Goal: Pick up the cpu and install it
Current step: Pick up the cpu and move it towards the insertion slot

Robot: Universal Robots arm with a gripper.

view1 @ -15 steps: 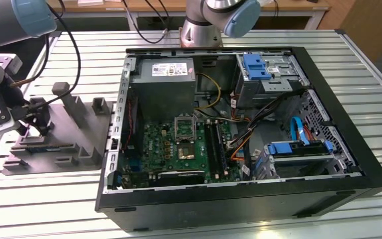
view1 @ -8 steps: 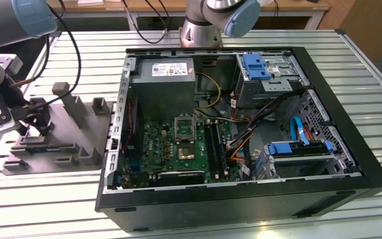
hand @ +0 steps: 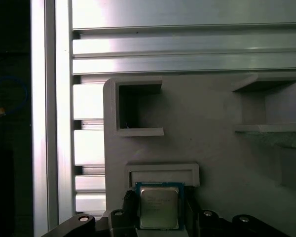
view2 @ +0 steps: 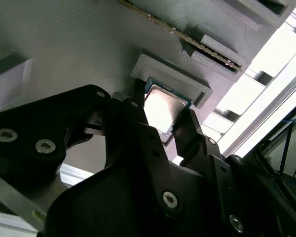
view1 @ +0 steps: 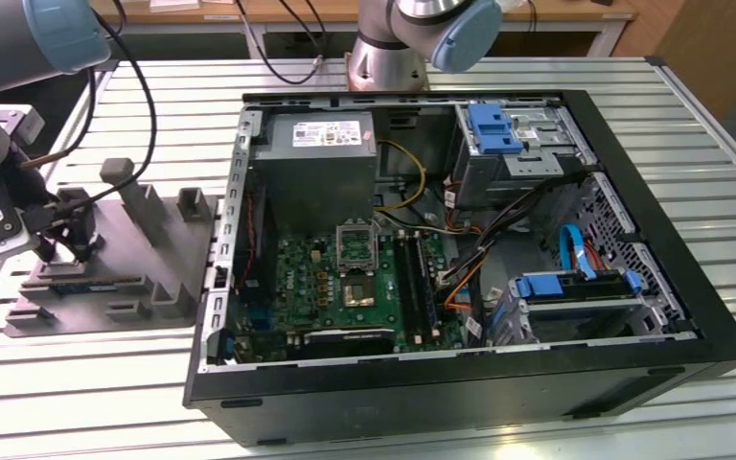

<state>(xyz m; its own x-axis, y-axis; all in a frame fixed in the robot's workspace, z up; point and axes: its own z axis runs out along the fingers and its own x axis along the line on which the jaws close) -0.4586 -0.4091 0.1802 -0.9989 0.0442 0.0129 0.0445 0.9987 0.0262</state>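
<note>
The cpu (view2: 162,106) is a small silvery square chip with a thin blue-green rim, lying by the raised lip of a grey holder block (view2: 173,78). My gripper (view2: 164,121) straddles it, its black fingers (view2: 137,109) pressed against two opposite edges. In the first wrist view the cpu (hand: 159,206) sits between the gripper (hand: 160,213) fingers just below the holder's lip (hand: 162,174). In the exterior view the gripper (view1: 66,241) hangs low over the grey fixture plate (view1: 150,259) at that view's left. The silvery metal-framed socket (view1: 357,290) lies on the green motherboard inside the open computer case (view1: 675,287).
The fixture plate carries several upright grey blocks (view1: 123,177) and slots, one holding a memory stick (view2: 197,45). A second robot arm base (view1: 387,57) stands behind the case. Cables, blue drive brackets (view1: 494,129) and the grey power supply (view1: 321,158) crowd the case. The table is slatted aluminium (view1: 713,163).
</note>
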